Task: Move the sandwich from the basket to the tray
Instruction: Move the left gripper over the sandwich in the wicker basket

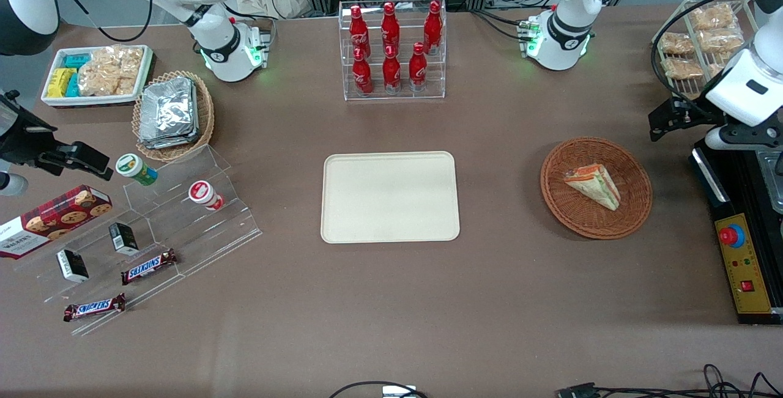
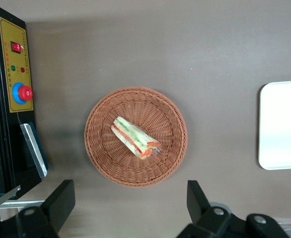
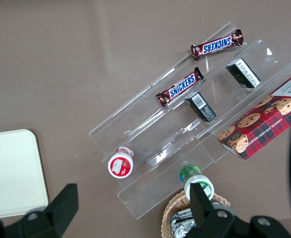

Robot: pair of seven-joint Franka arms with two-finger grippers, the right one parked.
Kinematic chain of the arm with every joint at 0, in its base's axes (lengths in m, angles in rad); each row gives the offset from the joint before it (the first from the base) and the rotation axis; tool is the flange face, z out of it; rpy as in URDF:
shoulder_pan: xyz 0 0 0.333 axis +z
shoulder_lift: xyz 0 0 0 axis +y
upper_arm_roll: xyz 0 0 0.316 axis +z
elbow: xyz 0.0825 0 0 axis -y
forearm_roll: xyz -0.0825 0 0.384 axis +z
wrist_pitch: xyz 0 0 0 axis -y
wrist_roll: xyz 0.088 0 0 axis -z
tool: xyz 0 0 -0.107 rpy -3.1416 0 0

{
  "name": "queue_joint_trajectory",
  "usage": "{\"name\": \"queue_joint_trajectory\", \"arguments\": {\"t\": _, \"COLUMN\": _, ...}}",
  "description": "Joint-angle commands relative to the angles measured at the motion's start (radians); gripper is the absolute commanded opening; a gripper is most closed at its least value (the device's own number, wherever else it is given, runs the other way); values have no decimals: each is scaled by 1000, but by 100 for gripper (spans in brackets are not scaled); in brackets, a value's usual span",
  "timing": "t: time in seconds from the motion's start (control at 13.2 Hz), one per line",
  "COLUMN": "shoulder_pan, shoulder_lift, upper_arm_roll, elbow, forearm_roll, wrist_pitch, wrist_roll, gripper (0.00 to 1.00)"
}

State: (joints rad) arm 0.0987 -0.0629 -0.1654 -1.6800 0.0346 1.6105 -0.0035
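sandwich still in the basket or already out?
In. The sandwich lies on its side in the basket; the tray is bare. The gripper hovers above the basket, jaws open, holding nothing.

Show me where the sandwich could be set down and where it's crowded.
The tray is entirely bare. Bare tabletop also lies between it and the basket holding the sandwich. The open gripper hangs above the basket. Crowded: the acrylic snack steps toward the parked arm's end.

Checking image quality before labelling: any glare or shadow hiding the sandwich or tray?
Left wrist view: tray glares white; sandwich clear in basket; gripper open, fingers dark. Front view: even light, tray surface readable.
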Motion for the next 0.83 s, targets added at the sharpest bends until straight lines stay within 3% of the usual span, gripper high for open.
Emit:
{"name": "queue_joint_trajectory", "arguments": {"t": 0.0, "shoulder_pan": -7, "shoulder_lift": -5, "upper_arm_roll": 17, "elbow": 8, "forearm_roll": -15, "wrist_pitch": -24, "wrist_roll": 19, "gripper": 100}}
{"name": "queue_joint_trajectory", "arguments": {"t": 0.46, "shoulder_pan": 65, "shoulder_lift": 26, "upper_arm_roll": 20, "elbow": -7, "forearm_roll": -2, "wrist_pitch": -15, "wrist_roll": 2, "gripper": 100}}
{"name": "queue_joint_trajectory", "arguments": {"t": 0.76, "shoulder_pan": 162, "shoulder_lift": 41, "upper_arm_roll": 18, "elbow": -108, "forearm_roll": 1, "wrist_pitch": 87, "wrist_roll": -1, "gripper": 100}}
